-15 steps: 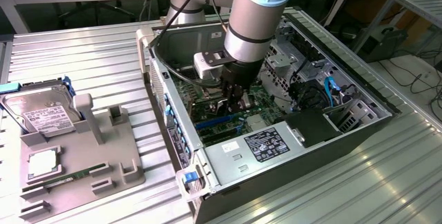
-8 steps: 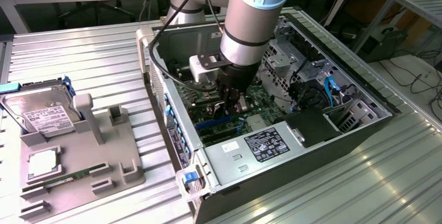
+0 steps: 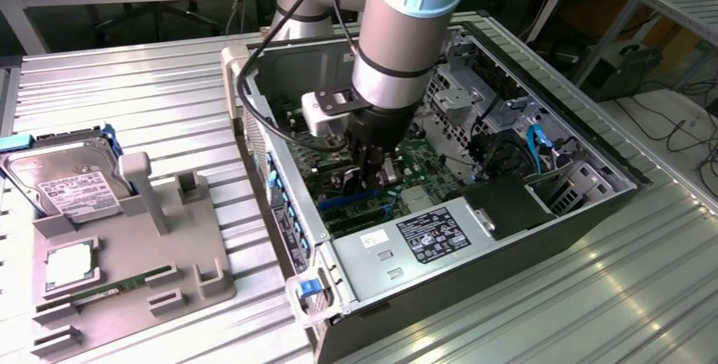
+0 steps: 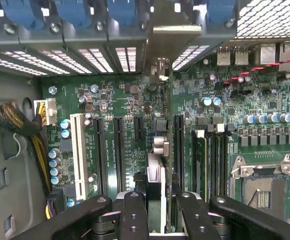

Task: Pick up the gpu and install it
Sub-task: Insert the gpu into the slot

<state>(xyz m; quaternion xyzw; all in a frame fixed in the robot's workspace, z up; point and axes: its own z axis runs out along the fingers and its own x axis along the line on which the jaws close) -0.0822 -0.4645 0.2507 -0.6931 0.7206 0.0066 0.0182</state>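
The robot arm (image 3: 398,36) reaches down into the open computer case (image 3: 583,213), which lies on its side on the ribbed metal table (image 3: 146,103). The pincer (image 4: 155,215) is low over the motherboard (image 4: 130,130) and pinches the gpu (image 4: 157,150), which stands on its edge between the two black fingers (image 4: 135,215). In the wrist view the card is seen edge-on, with its pale metal end bracket (image 4: 177,32) at the rear wall of the case, beside the slot covers with blue clips (image 4: 65,15). The card runs along the dark expansion slots (image 4: 117,145); I cannot tell whether it is already seated in one. A white slot (image 4: 77,155) lies near them, and an empty processor socket (image 4: 265,190) is on the other side of the card. In the exterior view, the power supply (image 3: 426,242) fills the near corner of the case. On the exterior view's left, a grey holder (image 3: 124,271) carries a hard drive (image 3: 73,183), a processor (image 3: 70,265) and a RAM stick (image 3: 113,290).
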